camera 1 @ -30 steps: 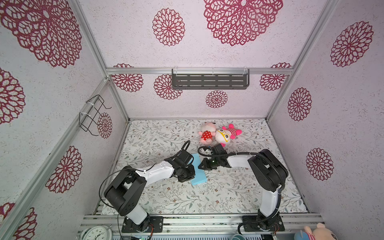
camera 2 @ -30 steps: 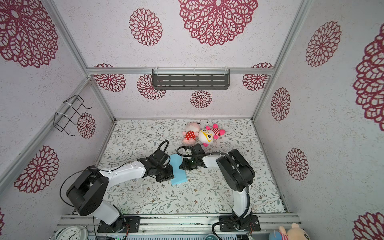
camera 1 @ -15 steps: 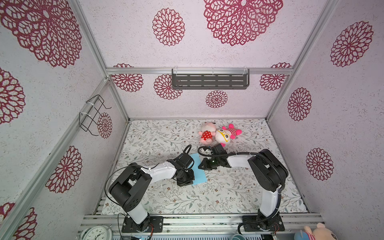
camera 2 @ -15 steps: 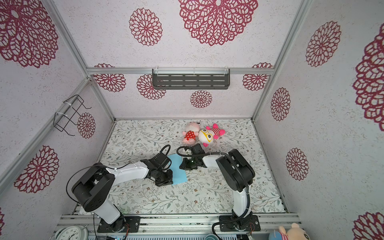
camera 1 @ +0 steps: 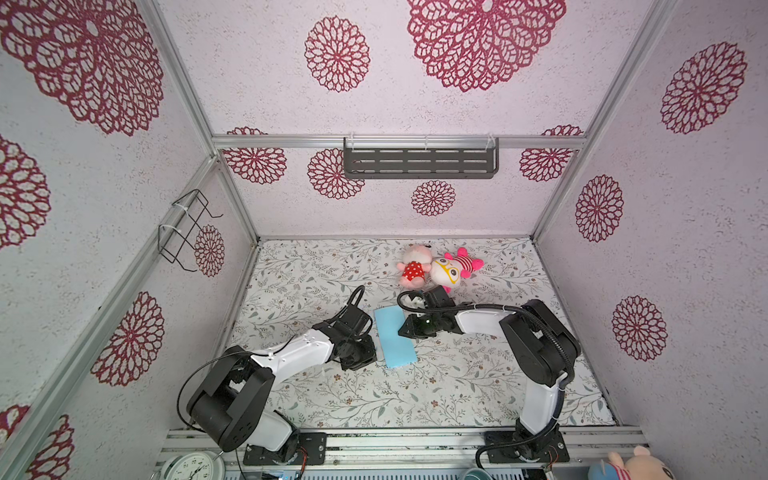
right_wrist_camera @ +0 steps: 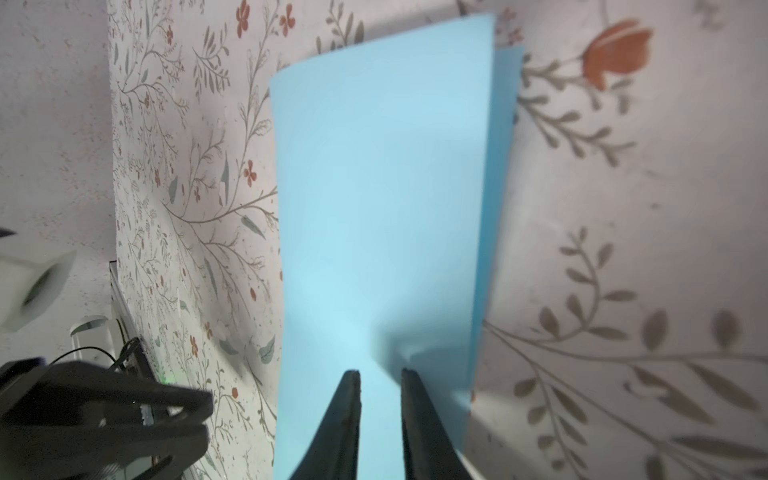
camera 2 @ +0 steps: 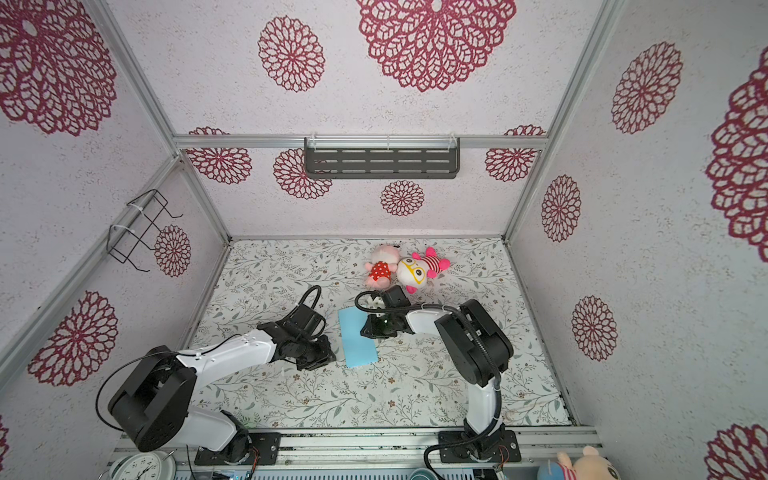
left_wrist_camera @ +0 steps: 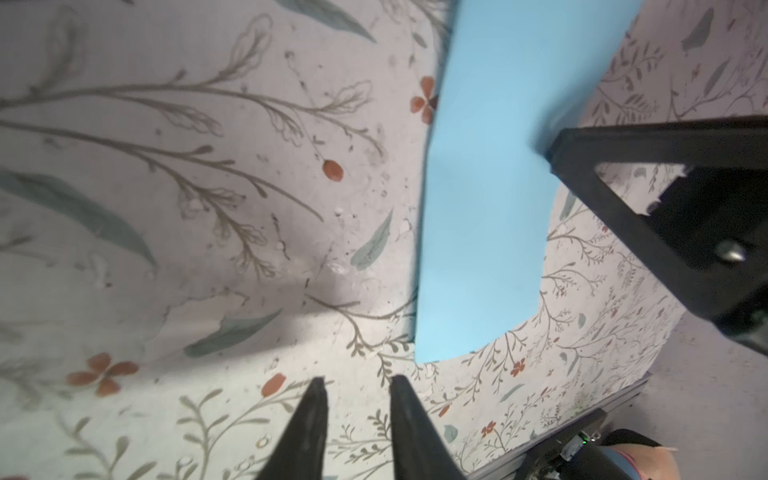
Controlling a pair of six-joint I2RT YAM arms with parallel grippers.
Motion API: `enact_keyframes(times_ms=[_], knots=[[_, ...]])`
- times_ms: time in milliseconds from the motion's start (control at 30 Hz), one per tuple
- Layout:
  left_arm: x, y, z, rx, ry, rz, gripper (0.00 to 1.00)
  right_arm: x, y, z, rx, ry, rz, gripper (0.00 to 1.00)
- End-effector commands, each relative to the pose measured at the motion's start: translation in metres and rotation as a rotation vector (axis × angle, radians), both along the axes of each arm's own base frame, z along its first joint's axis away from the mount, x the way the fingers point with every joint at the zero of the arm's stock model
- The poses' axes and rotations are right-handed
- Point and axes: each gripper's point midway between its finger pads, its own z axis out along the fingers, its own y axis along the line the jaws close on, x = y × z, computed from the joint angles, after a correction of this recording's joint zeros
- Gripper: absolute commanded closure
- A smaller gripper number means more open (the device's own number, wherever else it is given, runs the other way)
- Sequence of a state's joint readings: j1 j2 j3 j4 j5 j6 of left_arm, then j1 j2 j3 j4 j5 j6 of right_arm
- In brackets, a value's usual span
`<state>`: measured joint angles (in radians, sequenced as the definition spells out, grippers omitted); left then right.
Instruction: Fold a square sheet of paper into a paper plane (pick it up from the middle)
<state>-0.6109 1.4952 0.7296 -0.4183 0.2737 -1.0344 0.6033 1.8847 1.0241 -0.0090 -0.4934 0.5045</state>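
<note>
The right gripper (right_wrist_camera: 380, 376) has its jaws a narrow gap apart, pinching nothing that shows; it sits low over the middle part of the square sheet of paper (right_wrist_camera: 382, 187), and the paper puckers just ahead of one fingertip, though whether the tips touch it I cannot tell. The left gripper (left_wrist_camera: 357, 386) is likewise slightly spread and empty; only bare table (left_wrist_camera: 166, 208) shows between its tips, and the sheet's nearest corner lies just ahead of it, apart.

The sheet lies on the table doubled over into a long strip; a second layer peeks out along one long edge in the right wrist view. In a top view the strip (camera 1: 394, 341) lies between the two grippers; its long axis runs from the far side toward the near rail, leaning a little. The left gripper is beside its nearer half and the right gripper over its middle part. The plush toys (camera 1: 436, 270) lie apart, beyond its far end.

The right arm looks nearer, being already above the paper; the left would have to cross the long edge to reach a corner.
</note>
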Motion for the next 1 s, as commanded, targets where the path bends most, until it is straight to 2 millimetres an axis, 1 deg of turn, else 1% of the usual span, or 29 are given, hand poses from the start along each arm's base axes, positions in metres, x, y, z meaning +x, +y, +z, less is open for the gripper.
enact_keyframes(times_ms=[0,67,133,200,267,367,400,467,533,633,700,767,867,933,967], knots=[[0.014,-0.012,-0.004,-0.065,-0.019,0.031,0.63,0.016,-0.003,0.034,-0.007,-0.083,-0.018,0.72],[0.017,-0.018,-0.008,-0.079,-0.020,0.018,0.61,0.020,0.003,0.049,0.029,-0.117,-0.011,0.71],[0.023,-0.028,-0.011,-0.111,-0.019,-0.002,0.59,0.023,0.004,0.059,0.051,-0.136,-0.021,0.70],[0.027,-0.037,-0.012,-0.142,-0.015,-0.019,0.58,0.025,0.004,0.068,0.068,-0.160,-0.033,0.70],[0.030,-0.044,-0.012,-0.157,-0.012,-0.035,0.58,0.027,0.000,0.077,0.072,-0.189,-0.061,0.70],[0.033,-0.057,-0.012,-0.183,-0.005,-0.076,0.58,0.031,-0.012,0.087,0.044,-0.238,-0.115,0.70],[0.034,-0.064,-0.011,-0.197,-0.001,-0.097,0.58,0.032,-0.018,0.090,0.032,-0.255,-0.138,0.70],[0.035,-0.082,-0.006,-0.244,0.010,-0.140,0.58,0.033,-0.031,0.093,0.002,-0.283,-0.190,0.70],[0.038,-0.105,0.006,-0.323,-0.005,-0.185,0.57,0.032,-0.045,0.094,-0.025,-0.308,-0.246,0.70],[0.040,-0.128,0.018,-0.396,-0.020,-0.238,0.53,0.026,-0.060,0.091,-0.008,-0.309,-0.332,0.70],[0.040,-0.129,0.016,-0.395,-0.010,-0.240,0.53,0.023,-0.067,0.092,0.016,-0.300,-0.375,0.71],[0.042,-0.120,0.016,-0.378,-0.016,-0.226,0.52,0.020,-0.068,0.098,0.047,-0.300,-0.389,0.71],[0.050,-0.099,0.026,-0.364,-0.057,-0.198,0.52,0.013,-0.064,0.108,0.089,-0.281,-0.388,0.71],[0.061,-0.084,0.038,-0.348,-0.109,-0.173,0.52,0.007,-0.058,0.112,0.111,-0.261,-0.383,0.73],[0.066,-0.077,0.041,-0.333,-0.127,-0.165,0.52,0.004,-0.055,0.114,0.121,-0.256,-0.380,0.73]])
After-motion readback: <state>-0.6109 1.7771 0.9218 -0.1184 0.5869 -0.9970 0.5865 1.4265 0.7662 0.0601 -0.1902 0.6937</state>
